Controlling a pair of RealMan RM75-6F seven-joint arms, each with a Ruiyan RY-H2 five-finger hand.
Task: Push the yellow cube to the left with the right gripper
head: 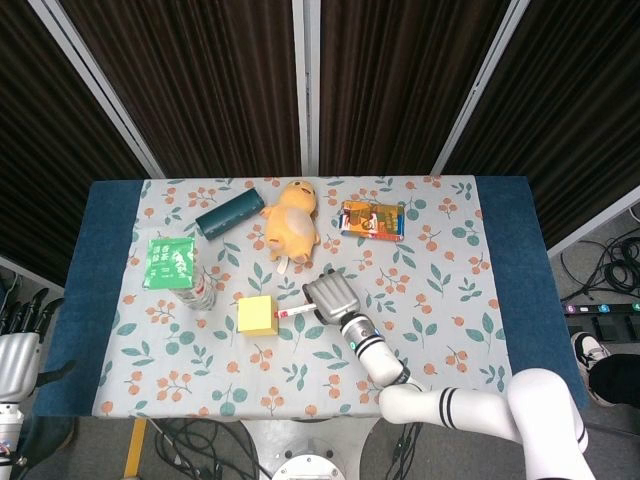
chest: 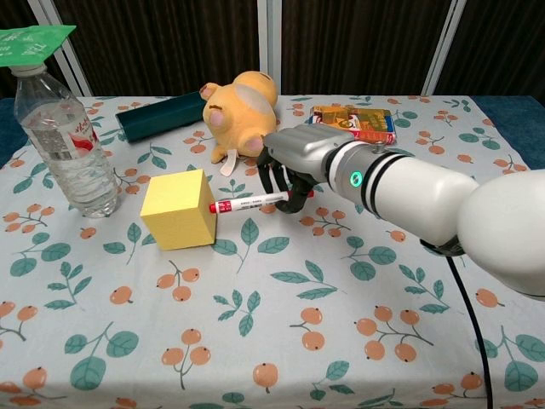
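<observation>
Yellow cube: your yellow cube (head: 257, 316) (chest: 178, 210) sits flat on the patterned tablecloth (head: 430, 300) (chest: 366, 341), left of centre, turned slightly so its faces are not square to the table edge; being a cube, it has no long axis.
Right hand: your right hand (head: 329, 297) (chest: 294, 162) has its fingers curled around a red-capped marker (head: 291, 313) (chest: 249, 203); the marker lies nearly level, pointing left, its red tip at the cube's right face.
Left hand: your left hand (head: 18, 355) hangs off the table's left edge, low in the head view; I cannot tell how its fingers lie.
Room to the left: bare cloth lies between the cube and the water bottle (head: 199, 290) (chest: 66, 141), which stands upright just beside it on the far left side; a green packet (head: 168, 262) (chest: 34, 43) rests on the bottle's cap.
Behind: the orange plush toy (head: 290, 224) (chest: 241, 115), a dark green box (head: 229, 214) (chest: 162, 117) and a colourful packet (head: 372, 220) (chest: 353, 122) sit near the far edge.
</observation>
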